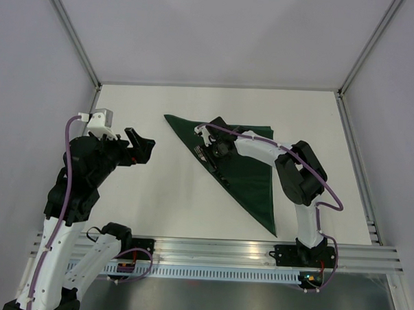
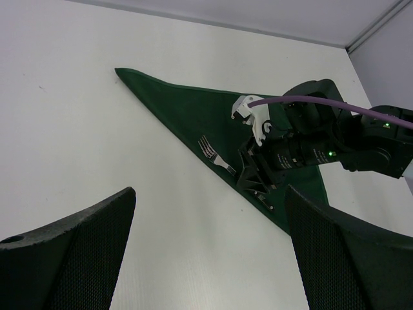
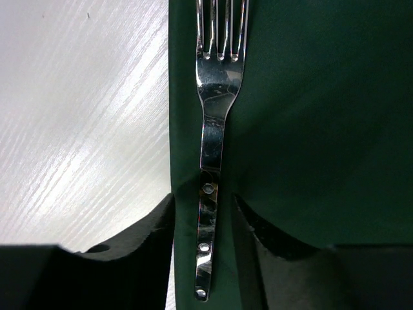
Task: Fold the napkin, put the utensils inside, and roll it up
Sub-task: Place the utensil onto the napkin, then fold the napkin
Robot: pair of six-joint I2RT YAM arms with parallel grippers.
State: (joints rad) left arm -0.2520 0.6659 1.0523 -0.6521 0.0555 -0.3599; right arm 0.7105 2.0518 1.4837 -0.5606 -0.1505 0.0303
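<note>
You have bare bench all along the left of the napkin, which lies folded into a triangle right of centre, its long slanted edge facing your left tool. That tool hangs over bare bench, well apart from the cloth, jaws spread wide. The fork lies on the napkin just inside the slanted edge, parallel to it. Your right tool straddles its handle, jaws apart, a sliver of cloth showing each side. From above, the tool hides most of the fork; the right wrist view cuts off the tine tips.
</note>
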